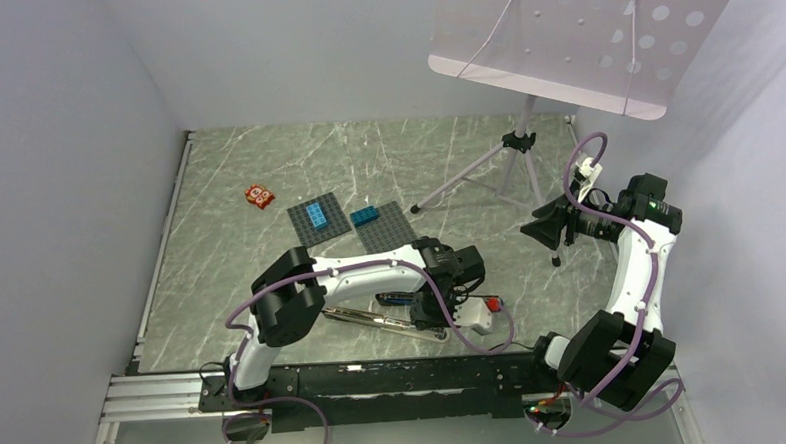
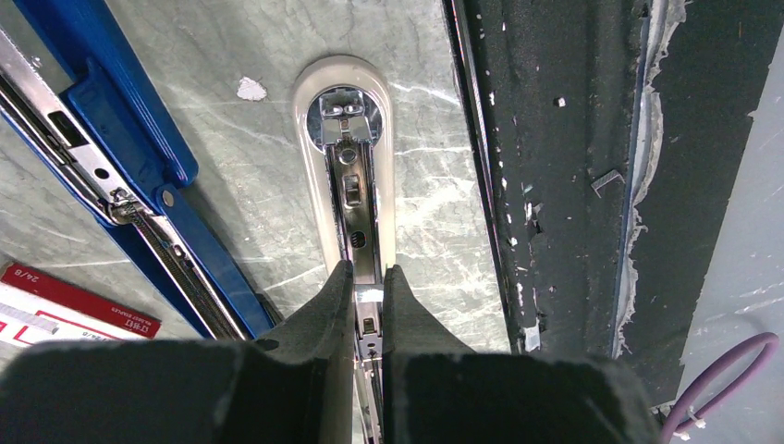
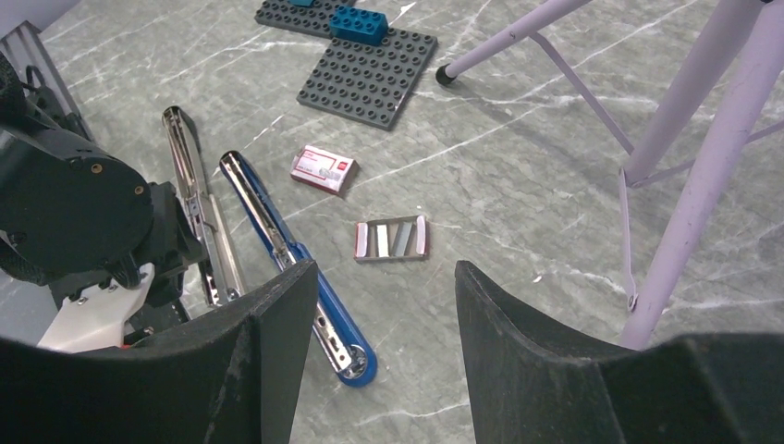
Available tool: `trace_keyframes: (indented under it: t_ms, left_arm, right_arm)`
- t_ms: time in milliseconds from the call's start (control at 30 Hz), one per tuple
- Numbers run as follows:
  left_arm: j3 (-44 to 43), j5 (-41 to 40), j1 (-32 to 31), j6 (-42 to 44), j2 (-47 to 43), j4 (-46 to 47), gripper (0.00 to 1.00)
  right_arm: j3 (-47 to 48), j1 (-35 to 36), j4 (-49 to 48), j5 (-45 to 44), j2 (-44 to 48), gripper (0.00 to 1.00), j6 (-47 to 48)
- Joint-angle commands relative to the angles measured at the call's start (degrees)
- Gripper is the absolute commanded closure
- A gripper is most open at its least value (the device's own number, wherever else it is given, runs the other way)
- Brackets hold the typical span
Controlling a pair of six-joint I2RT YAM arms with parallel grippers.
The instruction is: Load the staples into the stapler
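staplers [image 1: 373, 318]: two lying swung open by the middle of the worktop's [image 1: 211, 270] near edge, one blue and one cream with its bright metal channel, side by side
staple box [image 3: 322, 168]: white card with red print, lying flat just on the far side of the blue stapler, not touching it
staple tray [image 3: 391, 239]: showing greyish-silver strips inside and reddish ends, sitting near the box and beside the blue stapler, apart from both
left gripper [image 2: 368, 277]: pinching the metal channel of the cream stapler, fingers narrow on it
right gripper [image 3: 379, 291]: hovering toward the right edge, part open, holding nothing
near edge: black rail [image 2: 555, 185] running just beside the cream stapler — tight there
clutter: grey stud plates [image 1: 354, 222] carrying blue bricks [image 1: 316, 213] mid-worktop; stand legs [image 1: 477, 168] taking up the far right; orange-red tile [image 1: 260, 196] sitting toward the far left
open room: bare marble stretching along the left edge — also between the tray and the stand legs
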State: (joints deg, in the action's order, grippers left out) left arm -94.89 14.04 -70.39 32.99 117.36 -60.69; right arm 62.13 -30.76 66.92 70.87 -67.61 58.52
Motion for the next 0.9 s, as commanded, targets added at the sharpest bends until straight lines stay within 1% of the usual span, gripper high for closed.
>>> trace_keyframes:
  t_ms: [0, 600, 867]
  left_arm:
    - [-0.96, -0.77, -0.37, 1.37, 0.13, 0.71, 0.97]
    - [0.05, 0.99, -0.28, 1.33, -4.18, 2.66, 0.98]
    - [0.05, 0.50, 0.08, 1.05, -3.70, 2.89, 0.98]
  right_arm:
    - [2.54, -0.49, 0.74, 2.67, -0.16, 0.40, 2.11]
    - [2.52, -0.54, 0.91, 2.70, -0.17, 0.40, 2.29]
    - [2.50, -0.66, 1.11, 2.75, -0.30, 0.40, 2.51]
